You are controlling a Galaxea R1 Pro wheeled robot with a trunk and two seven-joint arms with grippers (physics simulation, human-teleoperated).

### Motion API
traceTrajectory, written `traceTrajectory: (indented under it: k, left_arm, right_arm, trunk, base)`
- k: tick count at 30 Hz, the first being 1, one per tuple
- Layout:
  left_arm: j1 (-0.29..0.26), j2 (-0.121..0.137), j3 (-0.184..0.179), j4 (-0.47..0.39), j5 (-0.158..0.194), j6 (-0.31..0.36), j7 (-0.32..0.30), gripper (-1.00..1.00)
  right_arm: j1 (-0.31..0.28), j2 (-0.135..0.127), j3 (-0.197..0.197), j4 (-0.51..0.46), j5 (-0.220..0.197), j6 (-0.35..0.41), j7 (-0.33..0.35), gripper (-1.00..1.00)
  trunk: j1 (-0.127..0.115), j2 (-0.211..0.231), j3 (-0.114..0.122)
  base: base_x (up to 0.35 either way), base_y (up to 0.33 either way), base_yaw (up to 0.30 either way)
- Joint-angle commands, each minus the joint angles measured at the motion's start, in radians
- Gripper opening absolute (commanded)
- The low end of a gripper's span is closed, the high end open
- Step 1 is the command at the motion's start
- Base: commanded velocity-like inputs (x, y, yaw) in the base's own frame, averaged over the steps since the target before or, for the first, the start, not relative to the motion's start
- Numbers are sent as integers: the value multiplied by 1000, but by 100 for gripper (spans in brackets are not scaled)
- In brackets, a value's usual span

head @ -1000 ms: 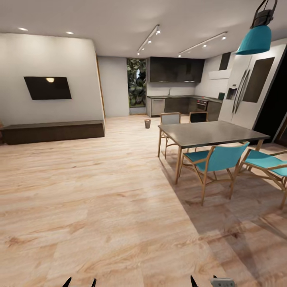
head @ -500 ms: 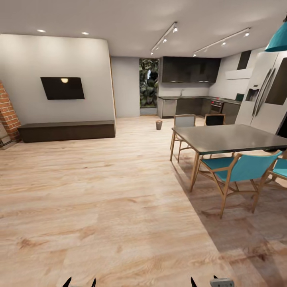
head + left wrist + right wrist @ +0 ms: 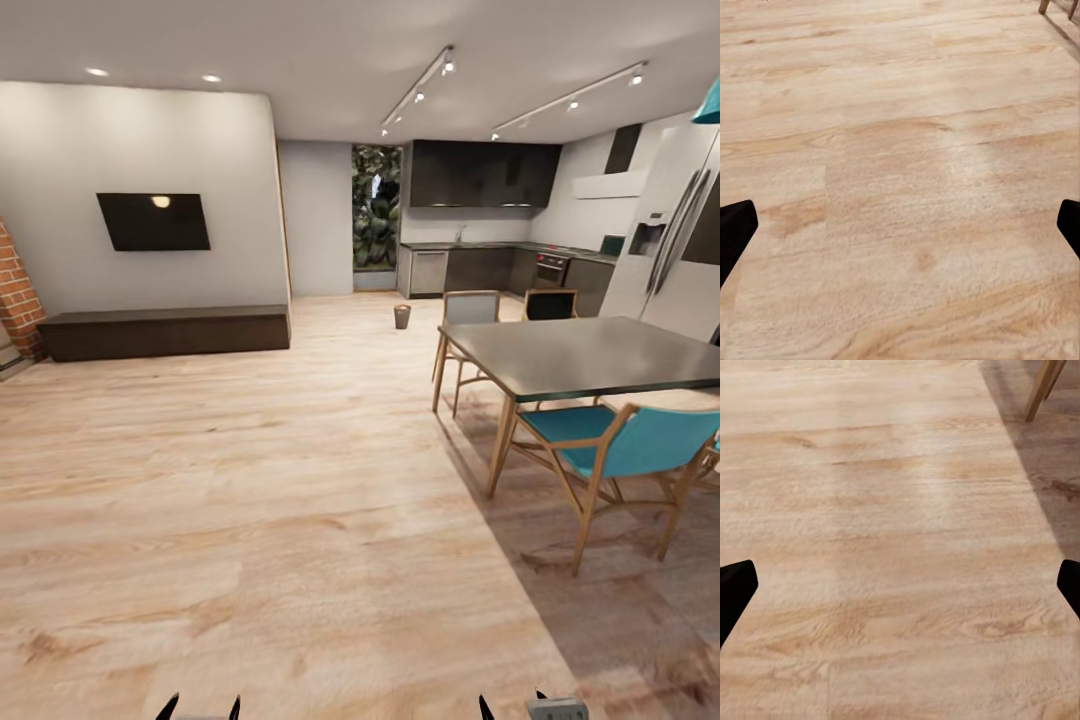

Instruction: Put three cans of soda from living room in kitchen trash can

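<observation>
Head cam: high, faces kitchen (image 3: 480, 215). Wrist cams: near floor (image 3: 900, 165), looking down.

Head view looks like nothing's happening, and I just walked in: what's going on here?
The robot is in transit across a pale wood floor, handling nothing. Both grippers, left and right, are open and empty over bare planks. Ahead, the bin stands on the floor before the dark kitchen cabinets. A dining table with teal chairs is to the right, and a brick wall edge shows at far left.
</observation>
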Motion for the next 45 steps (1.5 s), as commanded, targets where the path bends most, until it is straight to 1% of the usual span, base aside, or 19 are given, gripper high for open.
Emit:
traceTrajectory:
  k: [1,25,35,45]
  left_arm:
    - [0,0,0,0,0,0,0,100]
    - [-1,0,0,16,0,0,0,100]
    - [-2,0,0,21,0,0,0,100]
    - [-2,0,0,21,0,0,1,100]
  right_arm:
    - [0,0,0,0,0,0,0,100]
    - [0,0,1,7,3,0,0,100]
    - [0,0,1,9,6,-1,0,100]
    - [0,-1,1,9,6,-4,0,100]
  trunk:
    - [0,0,0]
    - [0,0,0]
    - [0,0,0]
    - [0,0,0]
  base:
    - [322,2,0]
    - [323,0,0]
    - [323,0,86]
    - [323,0,17]
